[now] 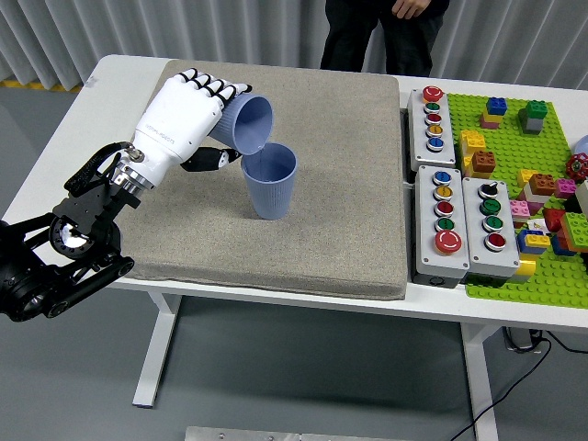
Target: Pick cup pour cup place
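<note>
Left hand [184, 115] clamped around a blue cup [246, 124], fingers wrapped over its side. Cup tipped steeply, mouth facing right and down, lip just above the rim of a second blue cup [269, 181]. Second cup stands upright on the grey mat [340, 184], near the mat's middle-left. Right of the mat: button boxes [459, 220], then a green brick plate [542, 184]. A person [381, 32] stands at the far edge.

Lab: button boxes [451, 222], test table [110, 83]

Tilted cup [248, 123] above upright cup [269, 181]; both over mat [349, 165].
</note>
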